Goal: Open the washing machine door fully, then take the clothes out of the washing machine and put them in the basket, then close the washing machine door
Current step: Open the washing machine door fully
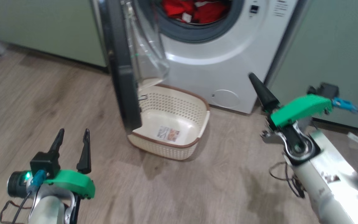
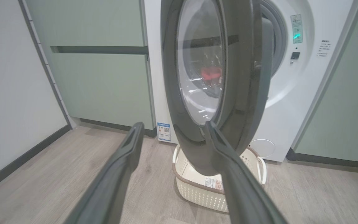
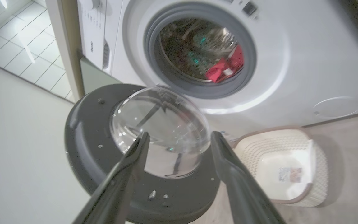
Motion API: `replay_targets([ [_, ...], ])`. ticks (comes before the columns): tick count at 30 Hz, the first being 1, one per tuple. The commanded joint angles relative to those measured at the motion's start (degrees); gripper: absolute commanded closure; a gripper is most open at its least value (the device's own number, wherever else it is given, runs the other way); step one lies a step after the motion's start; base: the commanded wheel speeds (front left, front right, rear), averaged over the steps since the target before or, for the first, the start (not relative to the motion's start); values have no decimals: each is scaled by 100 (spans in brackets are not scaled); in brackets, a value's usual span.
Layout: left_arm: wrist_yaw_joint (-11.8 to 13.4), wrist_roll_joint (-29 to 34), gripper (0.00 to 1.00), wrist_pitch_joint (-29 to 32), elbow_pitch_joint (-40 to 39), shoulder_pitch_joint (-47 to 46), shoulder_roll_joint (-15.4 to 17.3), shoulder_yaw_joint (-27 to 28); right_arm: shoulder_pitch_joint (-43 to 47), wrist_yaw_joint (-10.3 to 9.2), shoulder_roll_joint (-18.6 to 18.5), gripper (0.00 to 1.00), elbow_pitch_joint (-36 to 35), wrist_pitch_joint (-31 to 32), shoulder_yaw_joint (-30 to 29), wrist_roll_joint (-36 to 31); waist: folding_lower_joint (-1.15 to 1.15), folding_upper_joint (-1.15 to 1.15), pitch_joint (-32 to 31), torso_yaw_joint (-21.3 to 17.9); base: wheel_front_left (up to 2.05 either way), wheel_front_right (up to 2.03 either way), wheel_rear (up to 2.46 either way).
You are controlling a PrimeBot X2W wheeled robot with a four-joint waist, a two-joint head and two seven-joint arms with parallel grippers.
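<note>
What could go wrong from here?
The washing machine door stands only partly open, over one end of the basket; pushing it wider could knock the basket. With the door there, the clothes could snag or miss on the way down. The open right claw points at the door's clear window and might strike it.

The head camera looks forward and steeply down from above, standing a little back, onto the floor (image 1: 57,93), the basket (image 1: 166,102) and the lower front of the washing machine (image 1: 222,62). The left wrist camera sits low near the floor, facing the outer side of the washing machine door (image 1: 121,62) almost edge-on. The right wrist camera, rolled sideways and closer in, faces the door's inner side and the drum (image 3: 191,43). All three share door, basket and machine front.
</note>
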Motion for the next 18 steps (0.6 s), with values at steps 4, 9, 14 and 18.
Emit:
replay_targets([
  [4, -76, 64, 0, -54, -166, -132, 170, 306, 239, 43, -298, 0, -217, -870, 201, -433, 0, 0, -93, -476, 0, 0, 0],
  [9, -91, 53, 0, -54, -161, -77, 116, 460, 454, 43, -639, 0, -149, -1650, 552, -1159, 0, 0, -96, -751, 0, 0, 0],
  [14, -97, 52, 0, -54, -157, -27, 22, 555, 599, 43, -722, 0, -386, -1728, 58, -2171, 0, 0, -72, -915, 0, 0, 0],
  [18, -112, 74, 0, -54, -157, -7, -60, 615, 1152, 43, -503, 0, -1042, -1731, -980, -3843, 0, 0, -58, -982, 0, 0, 0],
])
